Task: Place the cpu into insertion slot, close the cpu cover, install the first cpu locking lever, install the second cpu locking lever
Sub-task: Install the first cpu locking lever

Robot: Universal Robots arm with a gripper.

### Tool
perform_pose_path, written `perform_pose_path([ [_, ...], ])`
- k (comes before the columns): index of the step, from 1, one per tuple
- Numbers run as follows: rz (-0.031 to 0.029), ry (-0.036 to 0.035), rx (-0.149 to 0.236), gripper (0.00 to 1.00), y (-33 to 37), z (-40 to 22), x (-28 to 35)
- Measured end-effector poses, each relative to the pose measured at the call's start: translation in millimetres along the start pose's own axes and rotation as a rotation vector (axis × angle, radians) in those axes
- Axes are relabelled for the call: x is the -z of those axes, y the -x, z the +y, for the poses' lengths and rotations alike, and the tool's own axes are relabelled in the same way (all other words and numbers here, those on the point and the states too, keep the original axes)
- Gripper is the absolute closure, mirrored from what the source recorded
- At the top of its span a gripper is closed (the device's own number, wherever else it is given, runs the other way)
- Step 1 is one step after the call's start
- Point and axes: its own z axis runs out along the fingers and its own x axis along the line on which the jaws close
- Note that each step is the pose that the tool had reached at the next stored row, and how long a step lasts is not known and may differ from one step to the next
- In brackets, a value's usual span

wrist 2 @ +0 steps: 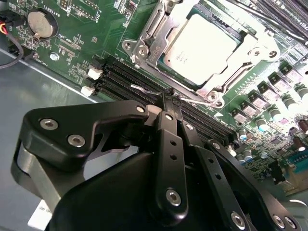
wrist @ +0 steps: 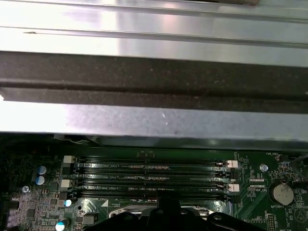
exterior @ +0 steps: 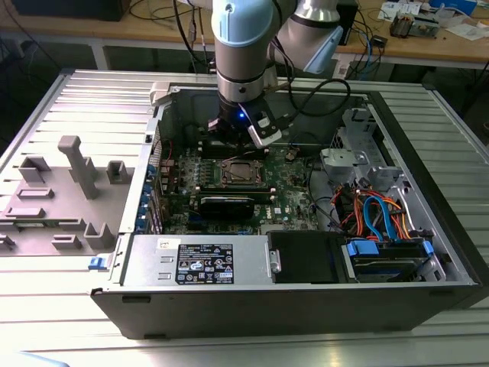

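Ribbed metal table (exterior: 46, 99) under computer case (exterior: 306, 306); gripper (wrist 2: 172, 98) pinched closed, hold unclear, near cpu (wrist 2: 202, 45).

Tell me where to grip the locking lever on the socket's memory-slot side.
The locking lever's free end, likely pinched across the wire from above: it stands raised at a slant, out over the memory slots.

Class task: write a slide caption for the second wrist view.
Gripper, jaws together, by the memory slots; cpu seated under its cover.
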Motion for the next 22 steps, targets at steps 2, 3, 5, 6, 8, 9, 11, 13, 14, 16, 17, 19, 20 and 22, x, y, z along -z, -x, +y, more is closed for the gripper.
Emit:
perform_pose_path([
  [2,0.0002,0.0,0.0,0.89,0.2,-0.4,-1.7],
  [3,0.0004,-0.0004,0.0,0.89,0.6,-0.5,-1.8],
  [5,0.0,-0.0002,0.0,0.89,2.1,-0.6,-2.5],
  [6,-0.0001,0.0,0.0,0.89,3.8,-0.7,-3.0],
  [8,0.0,-0.0002,0.0,0.89,5.2,-0.8,-3.2],
  [9,0.0,-0.0003,0.0,0.89,5.2,-0.8,-3.2],
  [11,0.0,-0.0005,0.0,0.89,5.3,-0.8,-3.3],
  [13,0.0,-0.0018,0.0,0.89,5.3,-1.1,-5.0],
  [14,0.0001,-0.0031,0.0,0.89,5.2,-1.3,-5.7],
  [16,0.0005,-0.009,0.0,0.89,5.1,-1.5,-6.9],
  [17,0.0005,-0.0122,0.001,0.89,5.2,-1.5,-7.1],
  [19,0.0008,-0.0249,0.001,0.89,5.2,-1.8,-8.0],
  [20,0.001,-0.0292,0.002,0.89,5.2,-1.8,-8.3],
  [22,0.0012,-0.0364,0.002,0.89,5.2,-2.0,-9.3],
])
